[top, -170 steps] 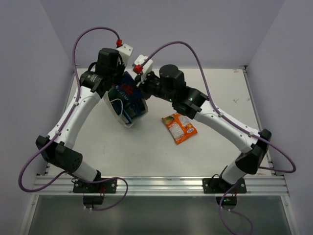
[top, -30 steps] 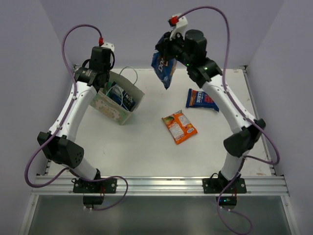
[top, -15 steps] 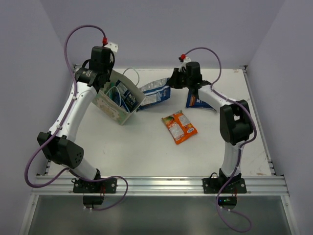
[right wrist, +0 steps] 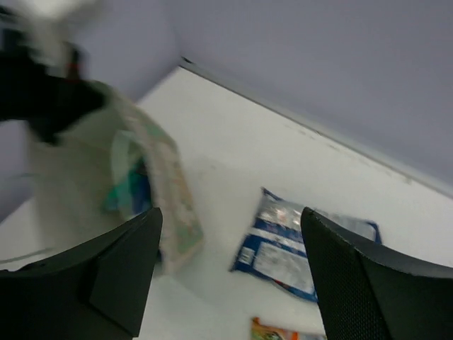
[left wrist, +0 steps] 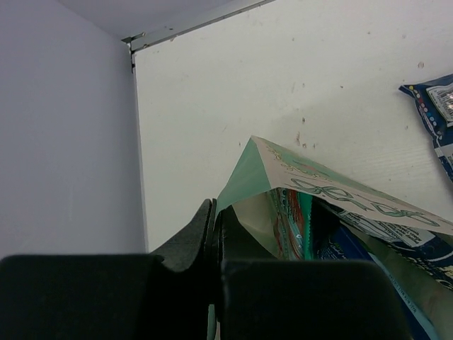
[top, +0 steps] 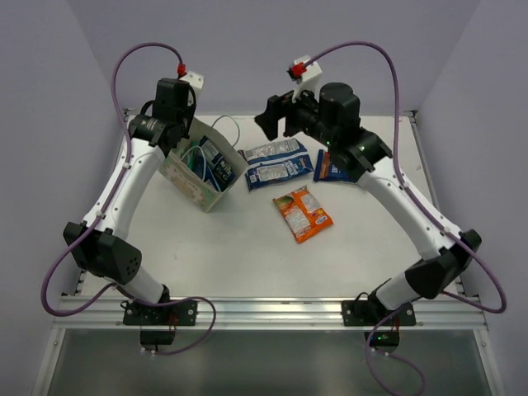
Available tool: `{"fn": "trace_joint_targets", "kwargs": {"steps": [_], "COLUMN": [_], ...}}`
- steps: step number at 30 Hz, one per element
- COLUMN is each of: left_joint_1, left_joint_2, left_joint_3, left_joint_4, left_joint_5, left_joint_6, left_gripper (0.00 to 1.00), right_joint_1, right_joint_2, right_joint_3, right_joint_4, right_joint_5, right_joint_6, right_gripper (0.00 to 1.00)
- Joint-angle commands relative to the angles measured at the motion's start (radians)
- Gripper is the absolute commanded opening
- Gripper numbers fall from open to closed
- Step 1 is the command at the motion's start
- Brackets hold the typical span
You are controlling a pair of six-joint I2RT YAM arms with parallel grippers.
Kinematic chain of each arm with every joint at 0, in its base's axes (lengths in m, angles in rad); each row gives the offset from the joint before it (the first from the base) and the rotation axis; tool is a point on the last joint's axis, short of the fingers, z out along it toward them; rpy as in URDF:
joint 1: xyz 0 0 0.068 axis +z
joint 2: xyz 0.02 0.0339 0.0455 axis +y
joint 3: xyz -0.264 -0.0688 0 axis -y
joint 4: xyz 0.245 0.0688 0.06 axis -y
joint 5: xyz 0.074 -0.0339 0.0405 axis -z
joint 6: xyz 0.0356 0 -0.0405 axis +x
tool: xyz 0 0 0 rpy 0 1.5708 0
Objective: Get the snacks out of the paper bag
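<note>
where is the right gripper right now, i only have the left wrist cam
observer: the right gripper hangs above the far side of the table, jaws wide open with nothing between them
operator: ok and what's that blue corner at my right edge
observer: most likely a blue-and-white packet lying flat on the table, just to the right of the paper bag in the top view and apart from it
</note>
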Motion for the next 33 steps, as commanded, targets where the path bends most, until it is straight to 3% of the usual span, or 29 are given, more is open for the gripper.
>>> {"fn": "trace_joint_targets", "kwargs": {"steps": [1, 6, 12, 19, 27, 33], "left_joint_1": [-0.016, -0.017, -0.017, -0.017, -0.017, -0.017], "left_joint_2": [-0.036, -0.036, -0.034, -0.037, -0.053, -0.071], "left_joint_3": [0.03, 0.041, 0.047, 0.053, 0.047, 0.035], "left_joint_4": [0.04, 0.042, 0.036, 0.03, 0.03, 0.036], "left_joint_5": [0.015, 0.05, 0.049, 0.066, 0.082, 0.109], "left_joint_6": [0.005, -0.022, -0.032, -0.048, -0.048, -0.044], "left_gripper": [0.0, 0.0, 0.0, 0.0, 0.0, 0.0], "right_joint_1": [0.143, 0.304, 0.384, 0.401, 0.385, 0.359], "right_joint_2": [-0.083, 0.002, 0.126, 0.261, 0.348, 0.42], "right_joint_3": [0.059, 0.166, 0.209, 0.252, 0.24, 0.266], "right_joint_4": [0.006, -0.052, -0.046, -0.109, -0.121, -0.128], "right_joint_5": [-0.01, -0.031, -0.029, 0.042, 0.24, 0.245], "right_joint_6": [-0.077, -0.07, -0.044, -0.036, -0.025, -0.019], "right_gripper": [0.81, 0.79, 0.72, 0.73, 0.82, 0.85]}}
